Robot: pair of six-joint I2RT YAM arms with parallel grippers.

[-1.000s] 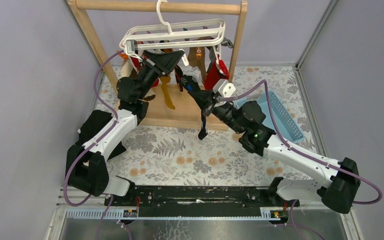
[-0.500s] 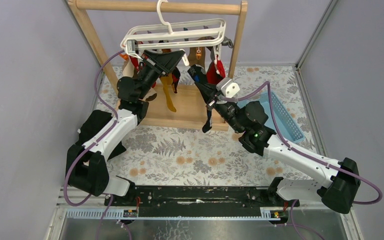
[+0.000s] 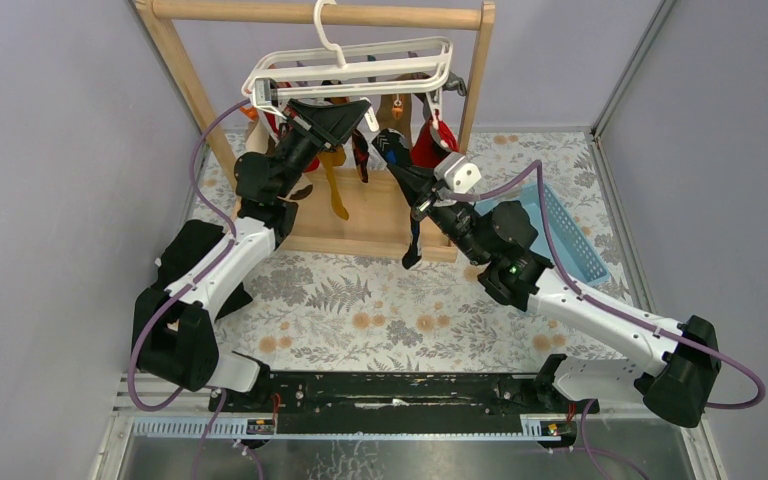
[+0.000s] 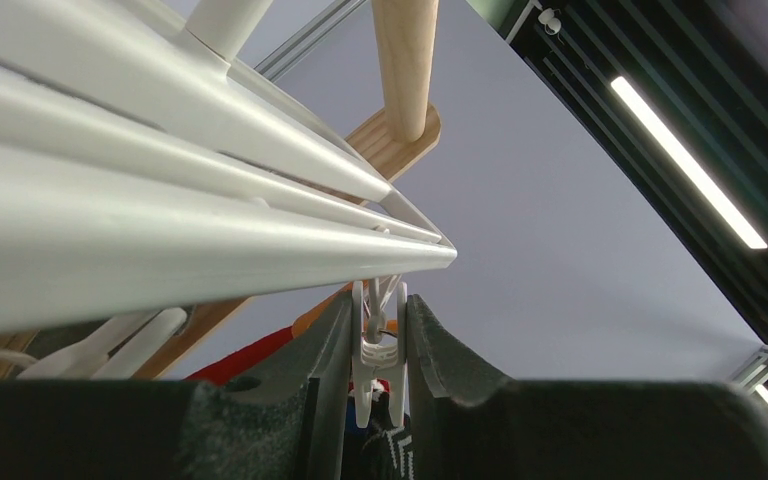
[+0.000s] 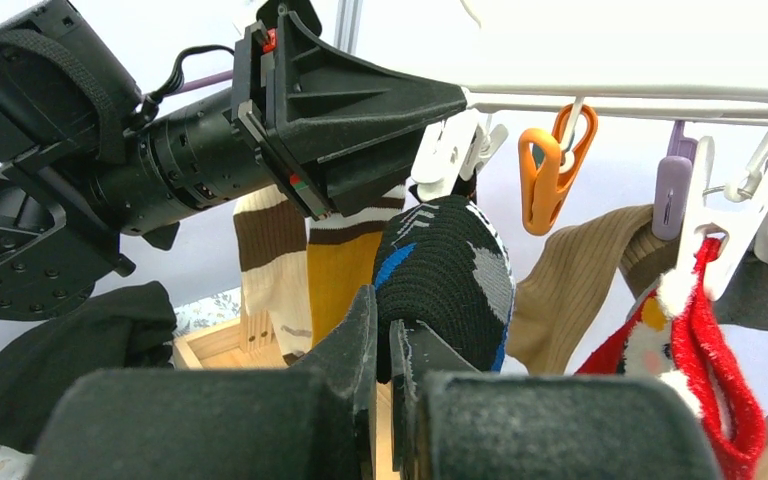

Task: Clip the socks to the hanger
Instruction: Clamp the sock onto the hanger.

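From where I stood, the table was covered by a pale cloth (image 3: pixel 360 300) printed with ferns and orange blossoms. Plain lilac-grey walls (image 3: pixel 50 150) closed it in on three sides. A black rail (image 3: pixel 400 390) ran along the near edge, between the two arm bases. Overhead, seen from the left wrist, a long strip light (image 4: pixel 685 165) glowed in a dark slatted ceiling.

A wooden rack (image 3: pixel 310 12) stood on its flat wooden base (image 3: pixel 360 225) at the back of the cloth. The white hanger (image 3: pixel 360 65) hung by its hook from the rack's round rail. A blue basket (image 3: pixel 560 235) lay on the cloth to the right, just beside the base.

The left gripper (image 4: pixel 378 330) was raised under the hanger's front bars, its fingers pinched in on a dangling white clip (image 4: pixel 378 350). The right gripper (image 5: pixel 385 330) was clenched on the black sock (image 5: pixel 445 270). The sock's blue-patched end was lifted just beneath that clip, while the rest trailed down toward the base.

Other socks hung from the hanger:
- a mustard sock (image 5: pixel 340 270)
- a brown-and-white striped sock (image 5: pixel 265 260)
- a red sock (image 5: pixel 710 340) on the right

An orange clip (image 5: pixel 550 165) dangled bare.
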